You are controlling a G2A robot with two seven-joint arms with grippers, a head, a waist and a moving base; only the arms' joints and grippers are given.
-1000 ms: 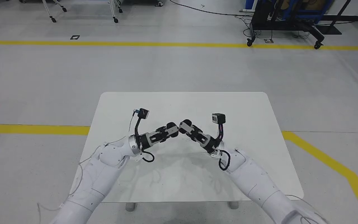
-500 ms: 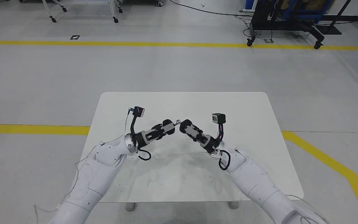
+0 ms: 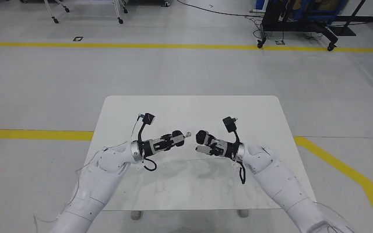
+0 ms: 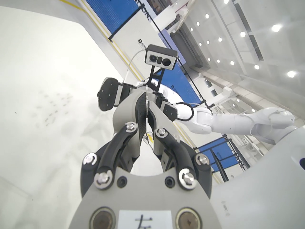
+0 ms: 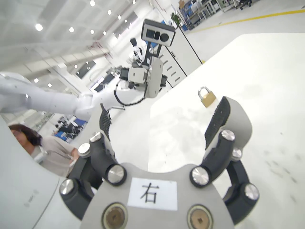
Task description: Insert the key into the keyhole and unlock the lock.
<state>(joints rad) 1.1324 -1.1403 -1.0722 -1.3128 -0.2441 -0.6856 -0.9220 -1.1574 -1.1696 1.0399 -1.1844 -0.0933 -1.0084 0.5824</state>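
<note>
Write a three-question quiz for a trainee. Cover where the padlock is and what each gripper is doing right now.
1. Fill in the blank: the left gripper has its jaws shut on a thin metal ____.
2. True or false: the right gripper has its jaws open with nothing between them.
3. Where is the padlock?
A) Lying on the table, touched by neither gripper
B) Clamped in the right gripper
C) Hanging from the left gripper

Key
1. key
2. True
3. A
</note>
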